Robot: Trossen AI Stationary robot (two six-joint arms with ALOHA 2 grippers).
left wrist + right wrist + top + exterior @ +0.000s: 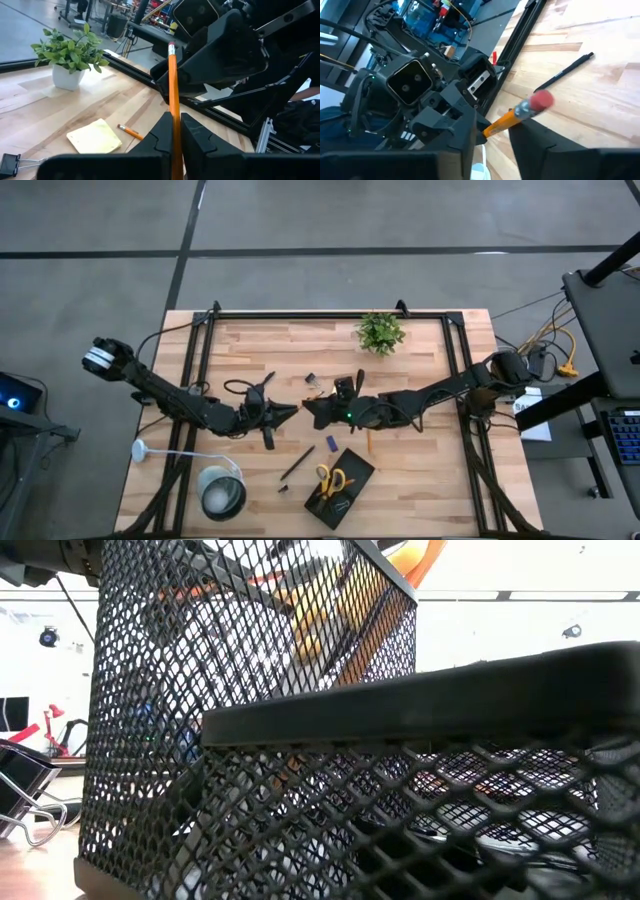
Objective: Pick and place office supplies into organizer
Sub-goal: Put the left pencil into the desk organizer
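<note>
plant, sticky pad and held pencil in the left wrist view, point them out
plant (70, 47), left wrist view, on its leaves
sticky pad (94, 136), left wrist view, on its top sheet
pencil (173, 85), left wrist view, on its orange shaft

In the low view, black mesh of the organizer (250, 690) is filling almost the whole picture, hiding most of the desk and of both arms behind it; only orange and yellow shapes are showing blurred through the wire, too vague to name. A binder clip (25, 795) is being cut off by the edge there. In the left wrist view, the pencil (173, 85) is running out past the picture's edge between the left hand (175, 137) fingers. In the high view, small pieces on the desk (420, 370) near the organizer are too tiny to tell apart.
</note>
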